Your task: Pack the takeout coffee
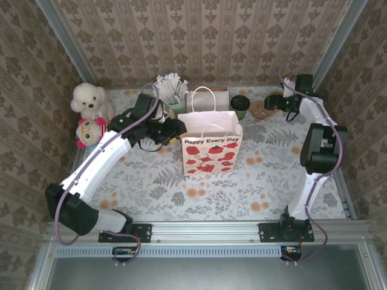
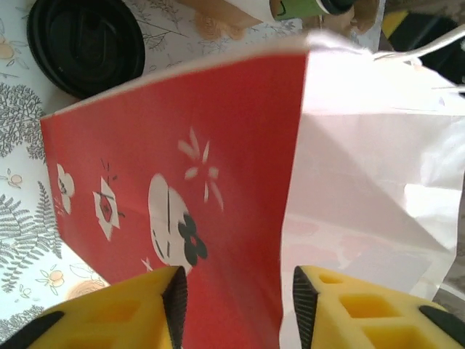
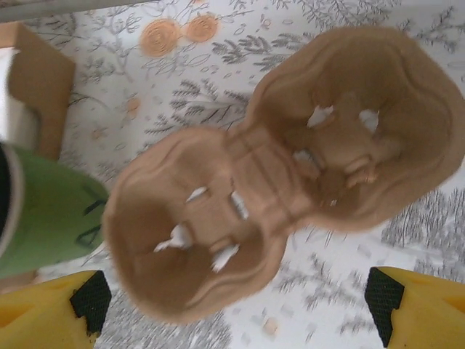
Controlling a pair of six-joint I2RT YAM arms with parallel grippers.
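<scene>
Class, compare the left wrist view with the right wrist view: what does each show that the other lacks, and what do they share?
Left wrist: the red flowered paper bag with its white side, and the round black lid. Right wrist: the brown two-cup pulp carrier. Both: the fern-print tablecloth, a green cup at the frame's edge, and yellow fingers standing apart.

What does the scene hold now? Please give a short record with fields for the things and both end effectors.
bag: paper bag, upright on table
cup: green cup, dark on top, behind bag
lid: black lid, flat on table near bag
carrier: brown carrier, beside cup
left end effector: open, astride bag's edge
right end effector: open, above carrier
</scene>
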